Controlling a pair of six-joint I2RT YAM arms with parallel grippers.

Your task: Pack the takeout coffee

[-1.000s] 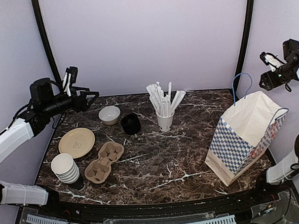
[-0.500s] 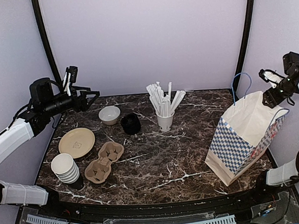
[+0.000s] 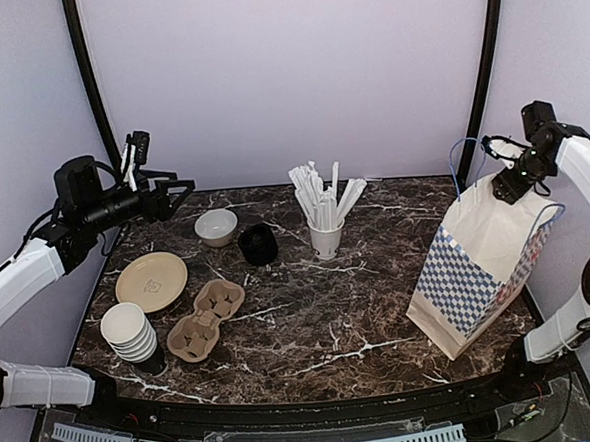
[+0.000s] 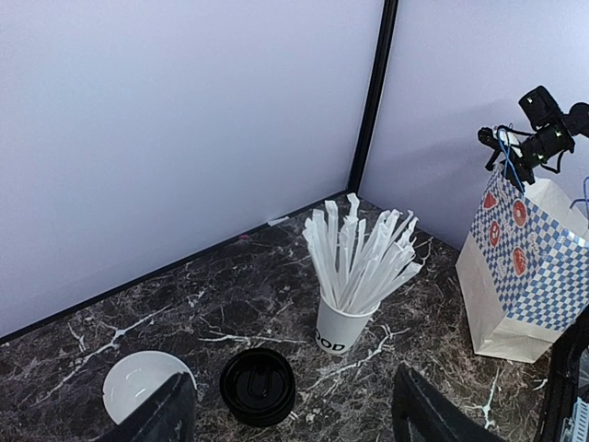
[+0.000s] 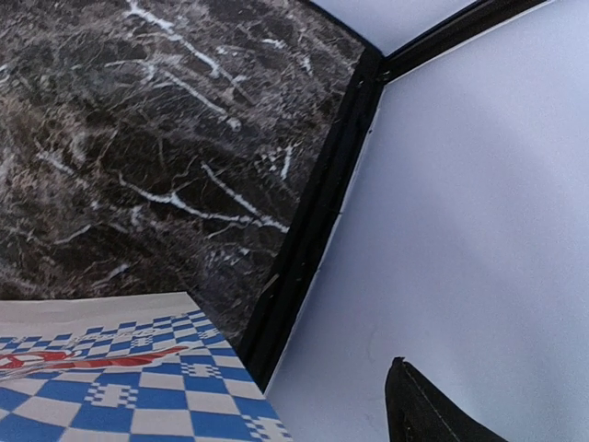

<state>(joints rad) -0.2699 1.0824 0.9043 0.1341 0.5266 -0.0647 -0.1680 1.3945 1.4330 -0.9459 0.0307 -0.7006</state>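
Note:
The takeout coffee (image 3: 257,243), a small black cup with a black lid, stands on the marble table between a white bowl and the straw cup. It also shows low in the left wrist view (image 4: 258,386). My left gripper (image 3: 178,188) is open and empty, raised above the table's back left, its jaws pointing almost level. The blue-checked paper bag (image 3: 483,260) stands open at the right. My right gripper (image 3: 494,167) is open at the bag's top rim, beside the blue handle (image 3: 459,161). Only one finger (image 5: 423,414) shows in the right wrist view, next to the bag (image 5: 110,387).
A white cup of wrapped straws (image 3: 325,224) stands at back centre. A white bowl (image 3: 215,226), a tan plate (image 3: 151,281), a cardboard cup carrier (image 3: 206,319) and a stack of lidless cups (image 3: 132,336) lie at the left. The walls are close behind the bag.
My right gripper has moved left and down from the far right wall to the bag's top rim. The bag has shifted slightly. The left arm has barely moved.

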